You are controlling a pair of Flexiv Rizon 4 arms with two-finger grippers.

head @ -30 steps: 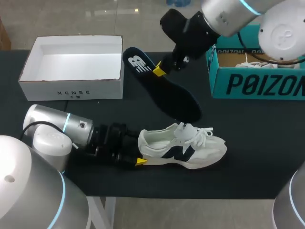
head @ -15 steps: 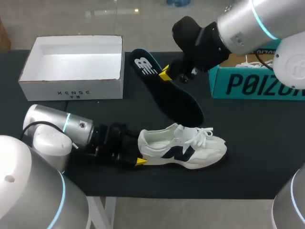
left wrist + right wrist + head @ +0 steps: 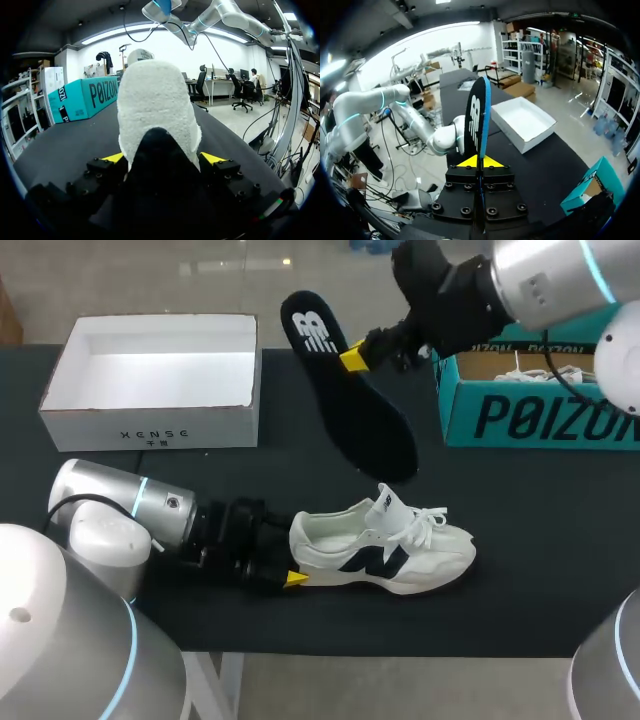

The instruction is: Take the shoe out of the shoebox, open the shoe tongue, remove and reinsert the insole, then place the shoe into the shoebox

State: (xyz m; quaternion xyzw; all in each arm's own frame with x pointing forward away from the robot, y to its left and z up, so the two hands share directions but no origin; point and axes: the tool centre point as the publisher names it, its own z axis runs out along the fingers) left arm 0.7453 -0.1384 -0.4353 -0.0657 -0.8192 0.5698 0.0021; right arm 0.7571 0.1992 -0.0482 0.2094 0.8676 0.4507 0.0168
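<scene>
A white shoe (image 3: 385, 548) with a dark side mark lies on its sole on the black table, toe to the right. My left gripper (image 3: 292, 552) is at its heel. In the left wrist view the fleecy heel (image 3: 155, 110) fills the gap between both yellow tips, so my left gripper (image 3: 162, 159) is shut on it. My right gripper (image 3: 356, 355) is shut on the dark insole (image 3: 355, 405) and holds it in the air above the table, behind the shoe, toe end down. In the right wrist view the insole (image 3: 479, 117) stands edge-on ahead of that gripper (image 3: 480, 161).
An empty white box (image 3: 150, 380) stands at the back left, also seen from the right wrist as a white box (image 3: 527, 122). A teal shoebox (image 3: 540, 410) with laces showing inside stands at the back right. The teal shoebox (image 3: 82, 97) also appears beyond the shoe.
My right gripper has lifted the insole up and to the right, away from the shoe. The left arm and the shoe have kept still.
</scene>
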